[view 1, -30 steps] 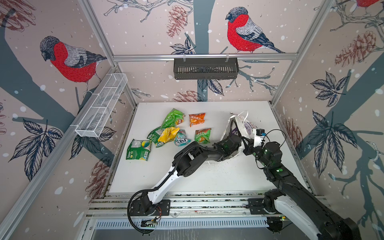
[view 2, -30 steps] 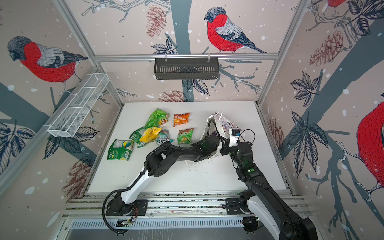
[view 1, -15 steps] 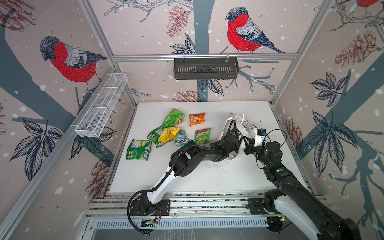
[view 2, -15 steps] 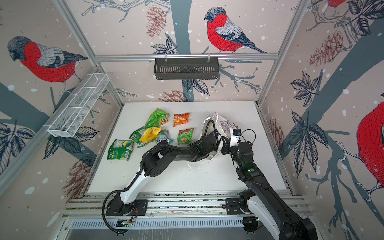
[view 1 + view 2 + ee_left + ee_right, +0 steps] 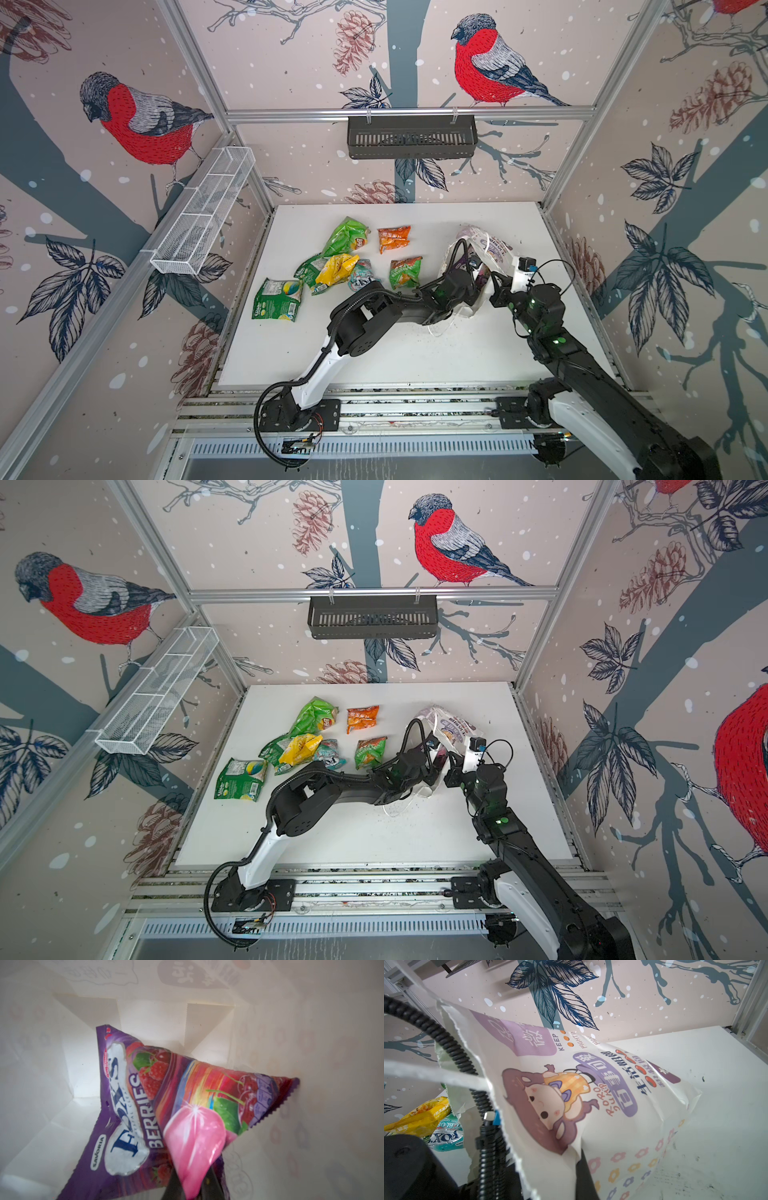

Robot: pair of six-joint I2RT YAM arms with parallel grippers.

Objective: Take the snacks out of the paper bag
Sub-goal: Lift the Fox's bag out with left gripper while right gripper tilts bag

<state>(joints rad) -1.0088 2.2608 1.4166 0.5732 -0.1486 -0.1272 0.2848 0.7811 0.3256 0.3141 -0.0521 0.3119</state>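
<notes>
While my left gripper point(image 5: 193, 1185) sits inside the paper bag point(image 5: 591, 1105), its jaws pinch the purple packet point(image 5: 128, 1118). My right gripper point(image 5: 496, 284) clamps the bag's rim.

In both top views we see the snacks point(image 5: 336, 268) spread left of centre on the surface point(image 5: 415, 357), the bag point(image 5: 492, 247) to their right; one packet point(image 5: 145, 1105) is inside it.

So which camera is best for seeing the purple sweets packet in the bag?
The left wrist view: the purple packet fills it, lettering and berry pictures clear, inside the paper bag. Both top views give only a purple glimpse at the bag's mouth. The right wrist view shows just the bag's outside.
</notes>
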